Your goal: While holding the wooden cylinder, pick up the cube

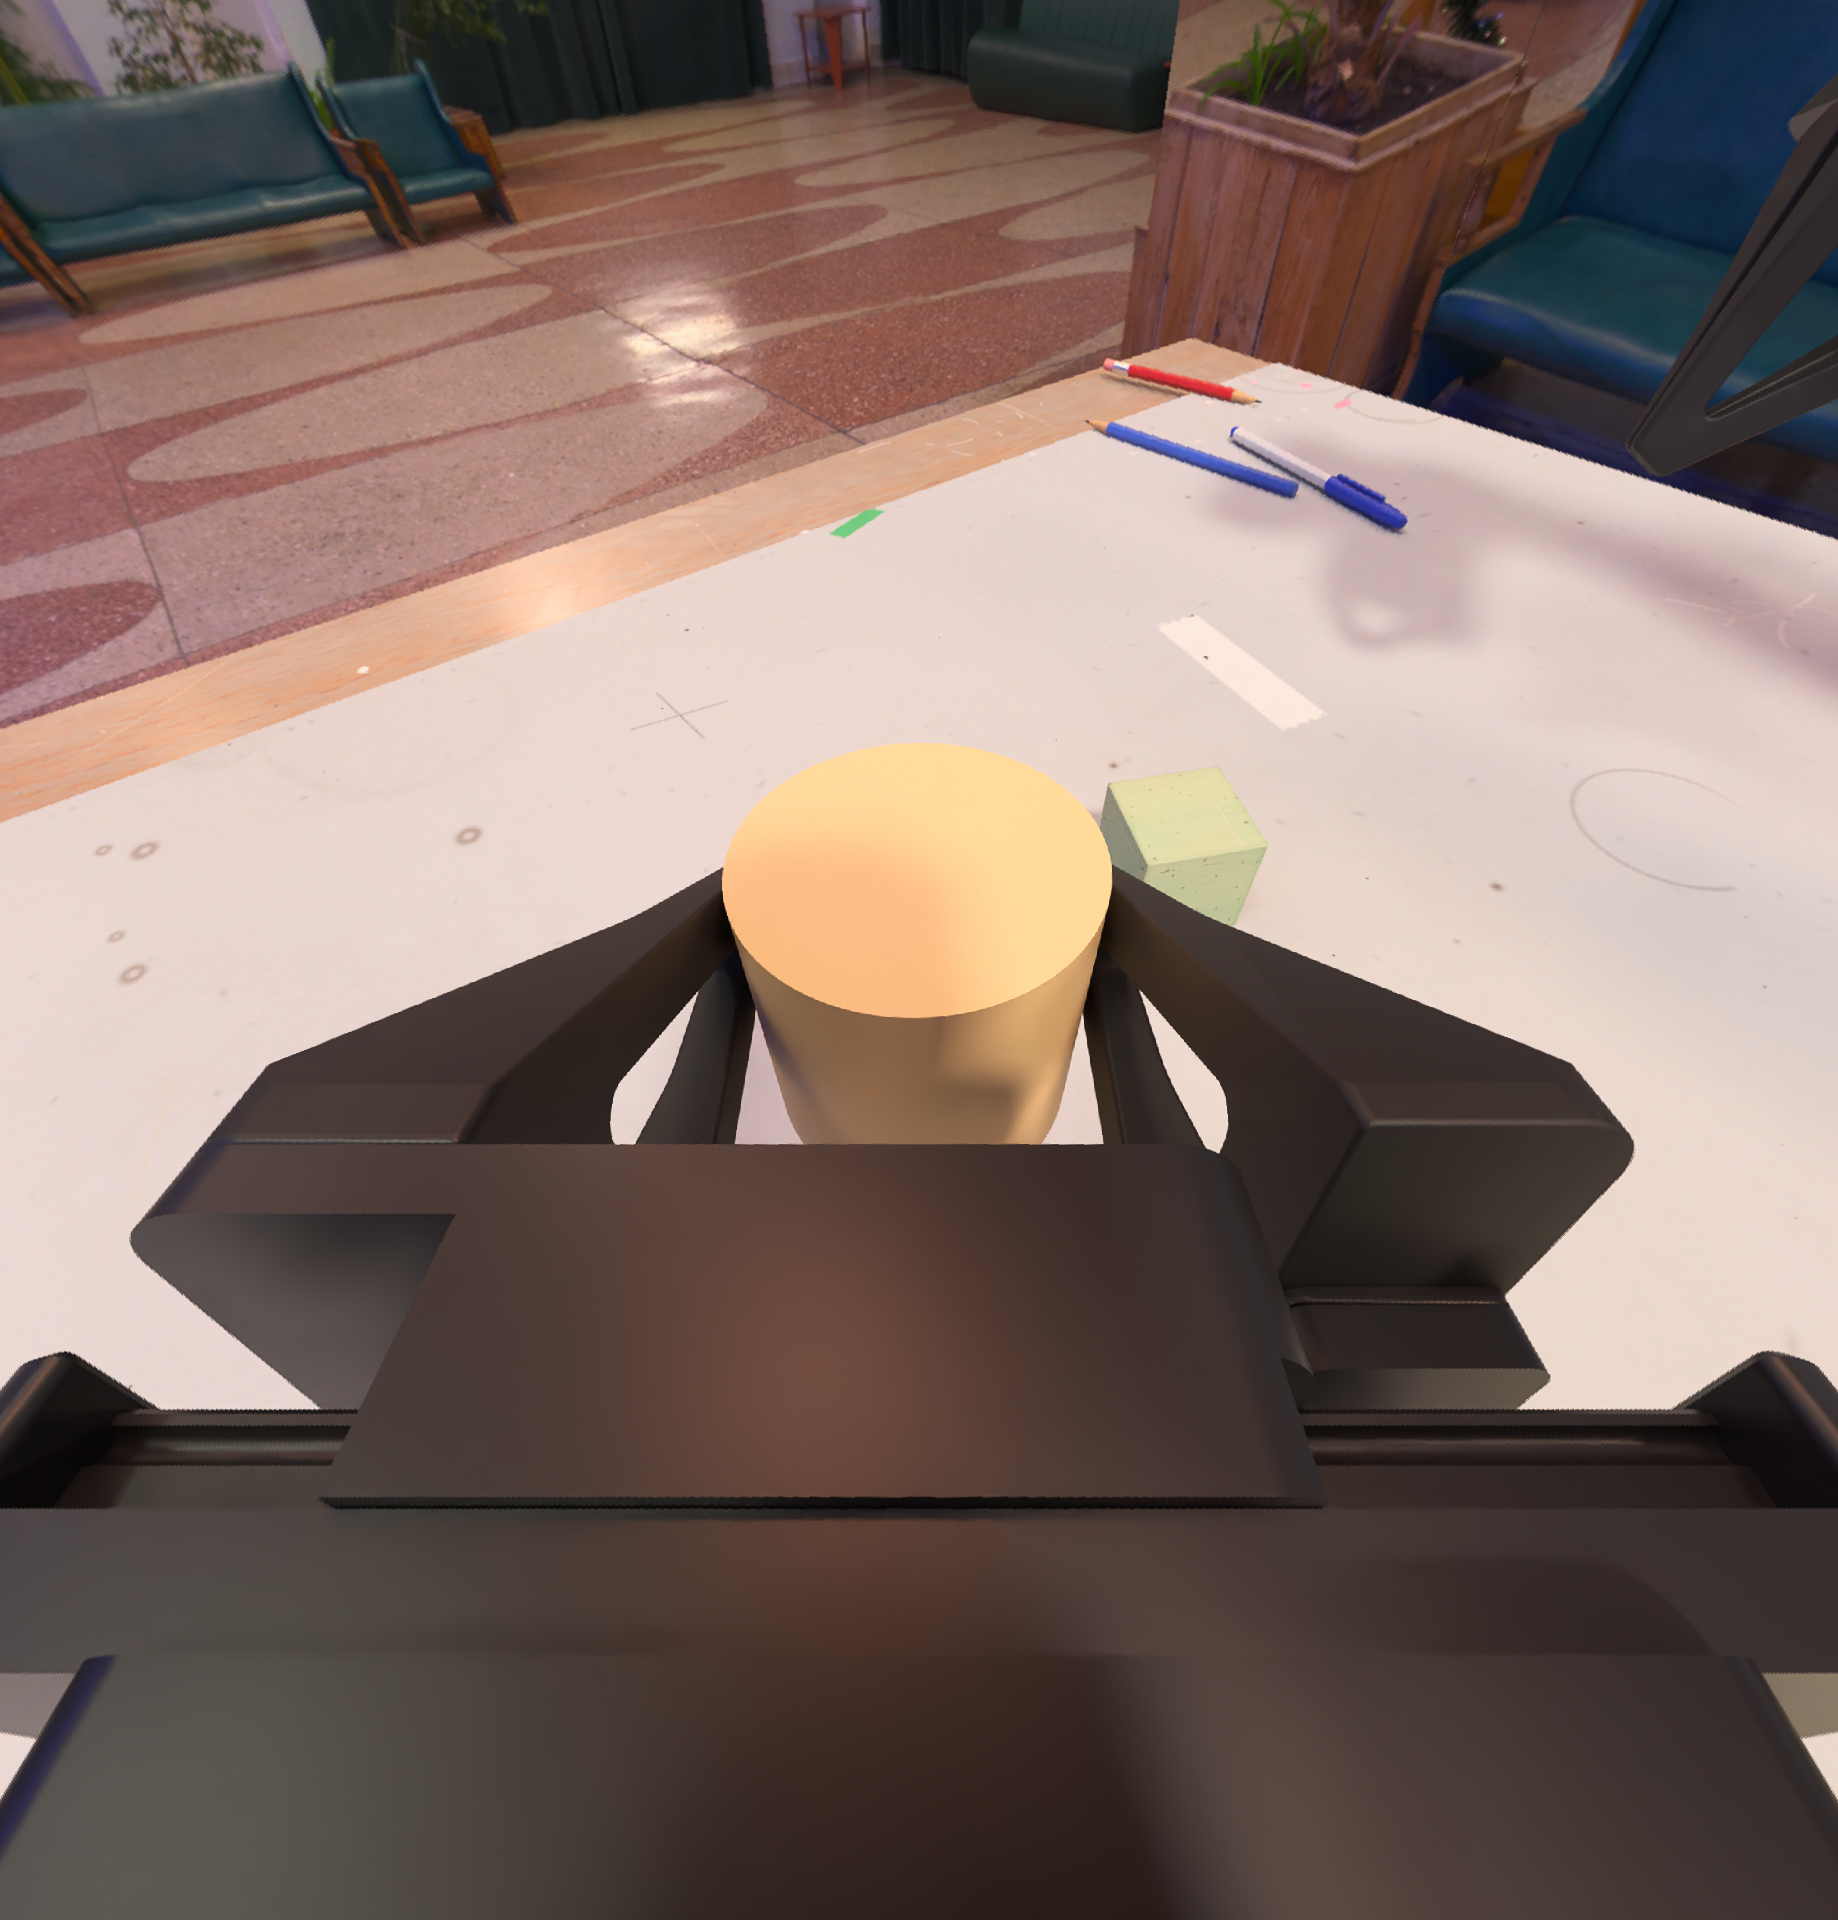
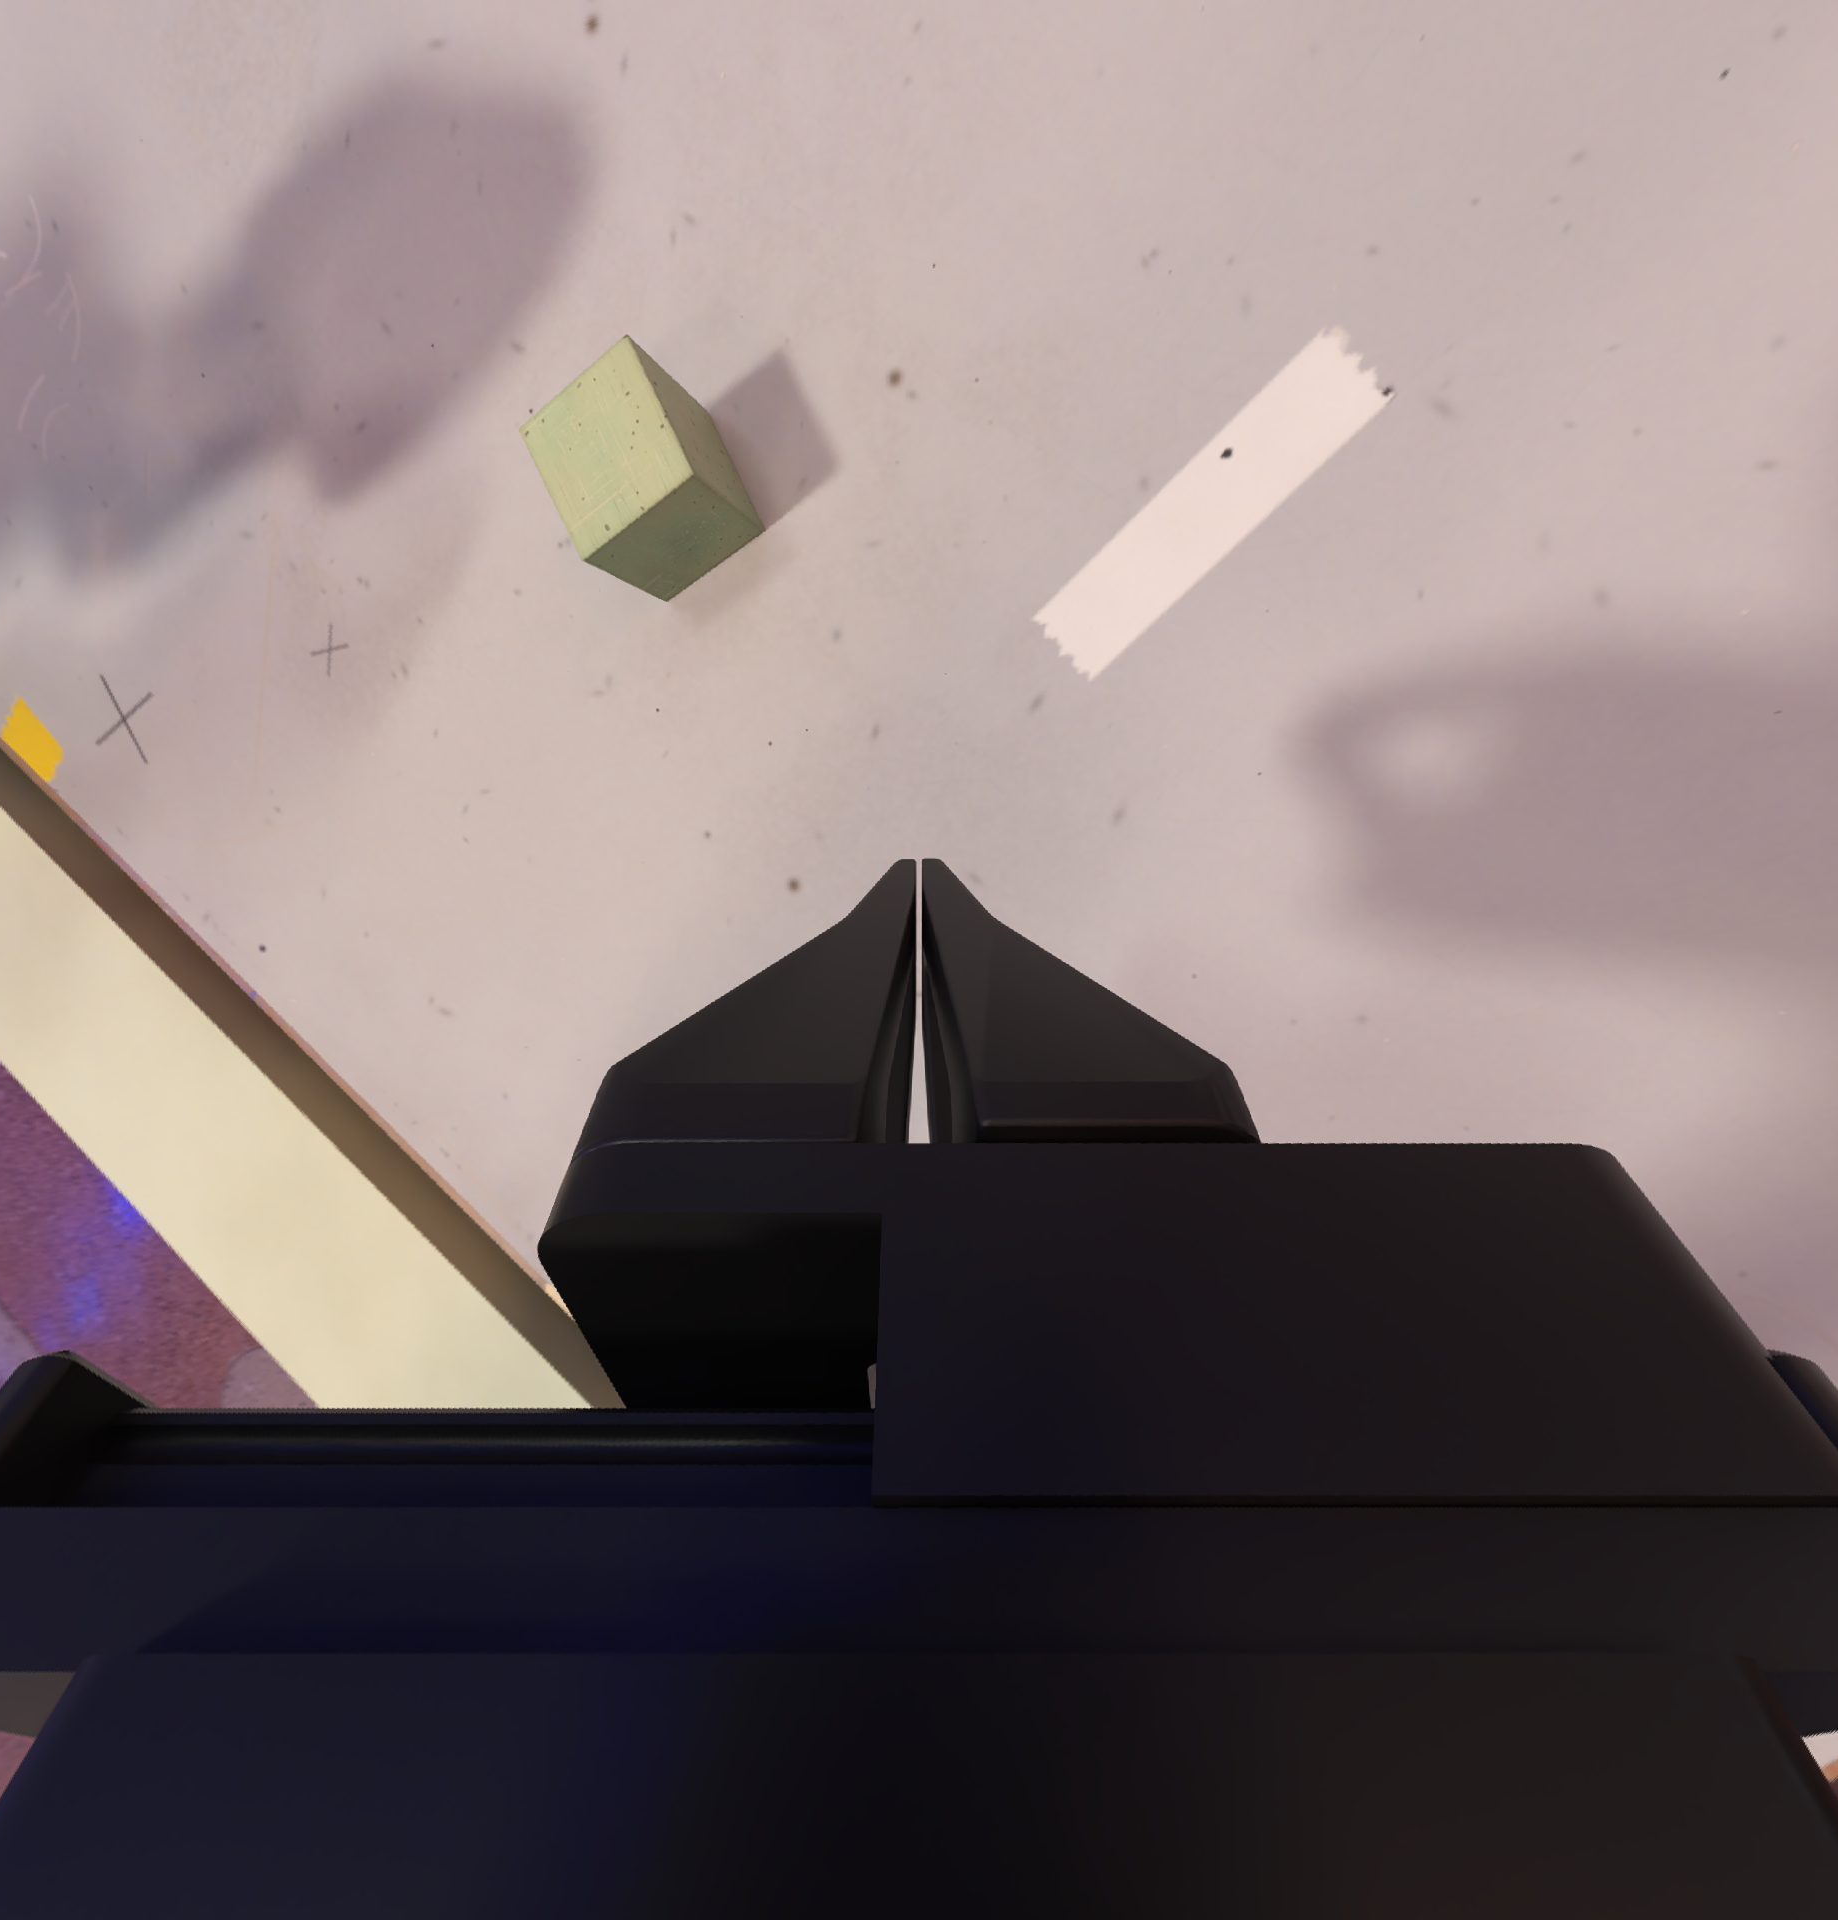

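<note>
Left tool [image 1: 917,935] grips the cylinder [image 1: 915,935]: half done. Right tool [image 2: 917,868], closed and empty, hangs above the counter [image 2: 1102,208]; cube [image 2: 640,468] unpicked.

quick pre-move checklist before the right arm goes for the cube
1. Left end effector clamped on wooden cylinder: ok.
2. Green cube free on the table, nothing touching it: ok.
3. Right end effector open for the grasp: not ok, fingers shut.
4. Right end effector lined up over the cube: not ok, cube lies up and left of the tips.
5. White tape strip clear of the cube: ok.
6. Cylinder lifted off the table: cannot tell.
</note>
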